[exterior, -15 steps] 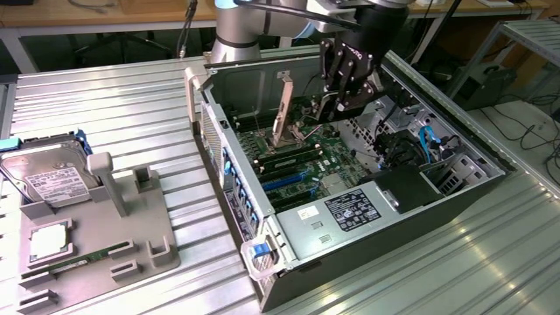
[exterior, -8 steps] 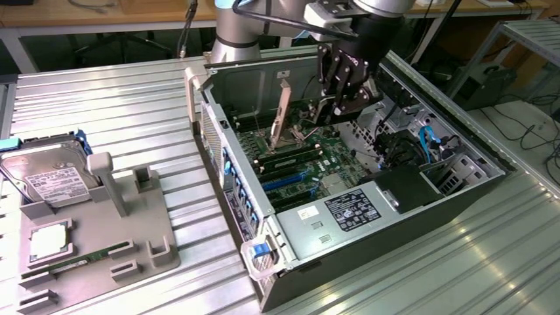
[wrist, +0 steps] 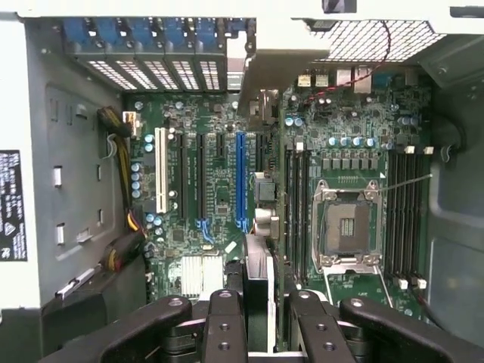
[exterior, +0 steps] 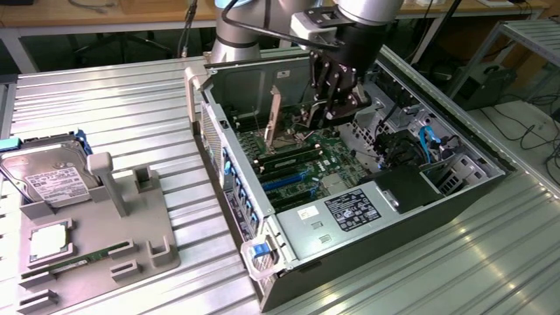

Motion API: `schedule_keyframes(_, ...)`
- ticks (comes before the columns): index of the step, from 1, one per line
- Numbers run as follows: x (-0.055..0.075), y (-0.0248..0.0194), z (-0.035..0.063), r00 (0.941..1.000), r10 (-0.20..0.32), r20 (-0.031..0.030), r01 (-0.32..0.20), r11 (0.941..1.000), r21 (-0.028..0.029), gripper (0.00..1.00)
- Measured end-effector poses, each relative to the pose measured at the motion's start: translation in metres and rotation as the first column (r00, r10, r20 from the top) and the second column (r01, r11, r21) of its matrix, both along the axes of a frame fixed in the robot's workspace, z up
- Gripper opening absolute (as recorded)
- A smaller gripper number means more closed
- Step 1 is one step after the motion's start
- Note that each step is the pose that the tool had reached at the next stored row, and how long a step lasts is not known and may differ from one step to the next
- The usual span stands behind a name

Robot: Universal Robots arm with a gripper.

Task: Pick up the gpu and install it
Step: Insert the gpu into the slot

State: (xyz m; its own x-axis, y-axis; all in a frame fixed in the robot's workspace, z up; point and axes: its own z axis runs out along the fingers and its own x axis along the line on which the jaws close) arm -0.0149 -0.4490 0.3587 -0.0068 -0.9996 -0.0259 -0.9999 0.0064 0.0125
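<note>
Inside the case, the hand half-hides the gripped gpu.

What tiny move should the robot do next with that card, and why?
Probably ease straight down. The pincer holds the gpu edge-on inside the open computer case, above the motherboard's slots, and it looks not yet seated.

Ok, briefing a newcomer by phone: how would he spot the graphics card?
Look in the open computer case on the ribbed table. Above its green board the gripper holds the graphics card on edge. Unlike the seated memory sticks, it is a dark card with a pale metal strip at one end.
</note>
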Motion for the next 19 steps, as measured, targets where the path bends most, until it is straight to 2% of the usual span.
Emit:
schedule_keyframes(3, -0.002, 0.0003, -0.0068, 0.9996, -0.029, 0.0000, 0.029, 0.9996, 0.0001, 0.28)
schedule_keyframes(8, -0.007, 0.0003, -0.0170, 0.9999, -0.012, -0.0001, 0.012, 0.9999, 0.0049, 0.28)
schedule_keyframes(11, -0.007, 0.0003, -0.0224, 0.9999, -0.010, -0.0001, 0.010, 0.9999, 0.0050, 0.28)
schedule_keyframes(13, -0.007, -0.0013, -0.0250, 0.9999, -0.010, -0.0002, 0.010, 0.9999, 0.0047, 0.28)
schedule_keyframes(14, -0.007, -0.0028, -0.0251, 0.9999, -0.010, -0.0002, 0.010, 0.9999, 0.0060, 0.28)
schedule_keyframes(17, -0.007, -0.0032, -0.0259, 1.0000, -0.006, 0.0004, 0.006, 0.9999, 0.0083, 0.28)
schedule_keyframes(19, -0.008, -0.0033, -0.0289, 1.0000, 0.006, 0.0026, -0.006, 0.9999, 0.0127, 0.28)
